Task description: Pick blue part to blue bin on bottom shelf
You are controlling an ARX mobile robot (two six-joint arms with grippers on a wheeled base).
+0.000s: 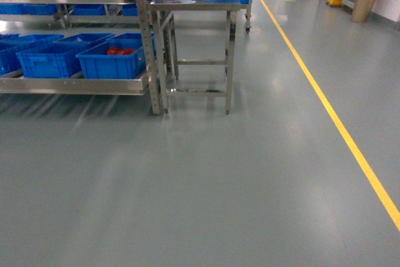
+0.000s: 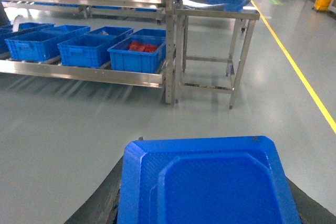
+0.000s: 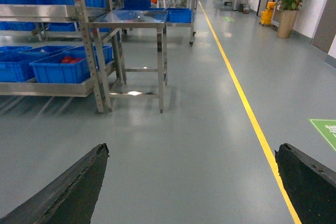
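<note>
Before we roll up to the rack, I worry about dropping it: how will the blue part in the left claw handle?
The blue part looks rigid, moulded plastic with flat faces, so it probably won't flex or roll. Its smooth, slightly glossy surface may be slippery. It seems hollow-looking, probably light.

Shiny stainless steel bottom shelf (image 1: 75, 84), smooth blue plastic bins, textured plastic blue part (image 2: 207, 182), glossy grey floor (image 1: 219, 186).

Right pincer (image 3: 191, 182) has black, rough-edged, tapering fingers (image 3: 73, 187)
</note>
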